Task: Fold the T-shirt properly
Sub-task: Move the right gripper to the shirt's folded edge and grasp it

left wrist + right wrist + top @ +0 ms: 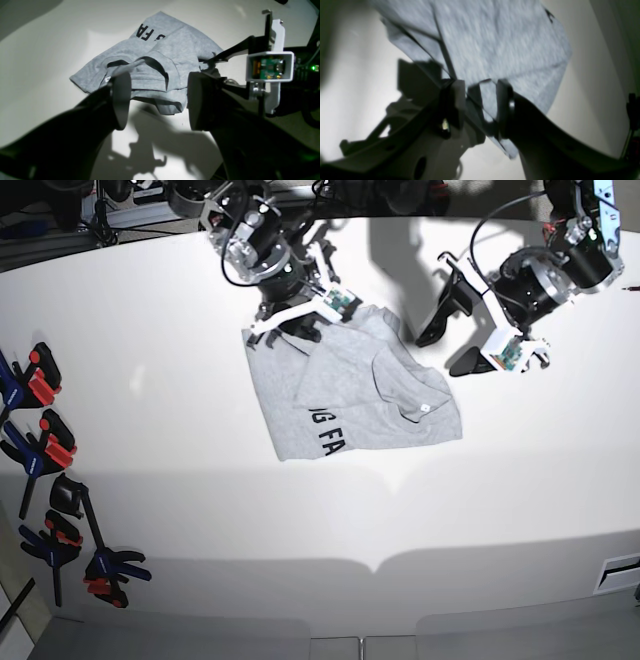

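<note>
The grey T-shirt (350,385) lies crumpled and partly folded mid-table, black lettering (325,442) showing at its near edge and a white neck tag (424,408) at the right. My right gripper (297,322) is at the shirt's far left corner. In the blurred right wrist view it (481,103) is partly open over the shirt (495,42), holding nothing. My left gripper (450,348) is open and empty, hovering just right of the shirt. In the left wrist view the open gripper (160,102) faces the shirt (155,65), collar towards it.
Several blue, orange and black clamps (40,440) lie along the table's left edge. The white table (300,530) has its front edge near the bottom. Arm bases and cables crowd the far edge (300,200).
</note>
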Action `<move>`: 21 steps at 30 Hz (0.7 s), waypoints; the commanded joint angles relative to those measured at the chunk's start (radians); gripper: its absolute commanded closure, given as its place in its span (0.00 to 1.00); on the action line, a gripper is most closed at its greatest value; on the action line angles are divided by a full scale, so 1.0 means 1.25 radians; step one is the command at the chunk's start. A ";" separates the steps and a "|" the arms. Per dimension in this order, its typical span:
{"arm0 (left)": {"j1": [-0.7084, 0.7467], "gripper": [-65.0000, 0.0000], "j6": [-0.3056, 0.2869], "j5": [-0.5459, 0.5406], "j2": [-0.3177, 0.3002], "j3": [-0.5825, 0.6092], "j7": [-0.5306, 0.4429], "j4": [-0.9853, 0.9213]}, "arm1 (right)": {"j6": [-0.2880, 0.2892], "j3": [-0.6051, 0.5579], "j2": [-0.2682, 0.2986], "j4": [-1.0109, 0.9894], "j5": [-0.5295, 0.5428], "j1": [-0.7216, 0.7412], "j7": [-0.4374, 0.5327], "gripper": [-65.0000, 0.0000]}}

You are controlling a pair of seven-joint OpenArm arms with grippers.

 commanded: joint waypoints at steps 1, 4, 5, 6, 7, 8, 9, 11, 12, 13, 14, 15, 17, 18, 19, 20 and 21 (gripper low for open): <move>-0.005 0.49 -0.001 -0.013 -0.005 -0.003 -0.024 0.013 | -0.008 0.003 -0.007 0.014 -0.003 0.008 0.015 0.70; -0.006 0.49 -0.001 -0.013 -0.005 -0.003 -0.026 0.013 | -0.005 0.003 -0.021 0.009 0.000 0.008 0.016 0.70; -0.006 0.49 -0.001 -0.013 -0.005 -0.003 -0.026 0.013 | -0.005 0.003 -0.022 0.003 0.006 0.009 0.020 0.70; -0.006 0.49 -0.001 -0.013 -0.005 -0.003 -0.025 0.013 | -0.005 0.003 -0.023 -0.006 0.011 0.010 0.026 0.70; -0.006 0.49 -0.001 -0.013 -0.005 -0.003 -0.026 0.013 | -0.004 0.003 -0.023 -0.018 0.023 0.015 0.029 0.70; -0.006 0.49 -0.001 -0.013 -0.005 -0.003 -0.026 0.013 | -0.003 0.003 -0.023 -0.030 0.029 0.020 0.028 0.70; -0.006 0.49 -0.001 -0.013 -0.005 -0.003 -0.025 0.013 | -0.004 0.003 -0.023 -0.037 0.029 0.023 0.027 0.70; -0.006 0.49 -0.001 -0.013 -0.005 -0.003 -0.025 0.013 | -0.005 0.003 -0.023 -0.038 0.017 0.024 0.021 0.70; -0.006 0.49 -0.001 -0.014 -0.005 -0.003 -0.025 0.013 | -0.006 0.003 -0.025 -0.037 0.013 0.024 0.021 0.70; -0.006 0.49 -0.001 -0.013 -0.005 -0.003 -0.025 0.013 | -0.008 0.003 -0.028 -0.037 0.007 0.024 0.019 0.72; -0.006 0.49 -0.001 -0.013 -0.005 -0.003 -0.025 0.013 | -0.008 0.003 -0.033 -0.037 -0.002 0.024 0.018 0.75; -0.006 0.49 -0.001 -0.014 -0.005 -0.003 -0.026 0.013 | -0.008 0.003 -0.036 -0.037 -0.006 0.024 0.019 0.79; -0.006 0.49 -0.001 -0.013 -0.005 -0.003 -0.028 0.013 | -0.009 0.003 -0.048 -0.037 -0.007 0.028 0.021 0.89; -0.006 0.49 -0.001 -0.013 -0.005 -0.003 -0.028 0.013 | -0.009 0.003 -0.050 -0.037 -0.007 0.031 0.022 0.94; -0.006 0.49 -0.001 -0.014 -0.005 -0.003 -0.028 0.013 | -0.009 0.003 -0.056 -0.037 -0.007 0.034 0.024 1.00; -0.006 0.49 -0.001 -0.013 -0.005 -0.003 -0.028 0.013 | -0.009 0.003 -0.064 -0.037 -0.007 0.036 0.023 1.00; -0.006 0.49 -0.001 -0.014 -0.005 -0.003 -0.028 0.013 | -0.009 0.003 -0.071 -0.037 -0.007 0.038 0.023 1.00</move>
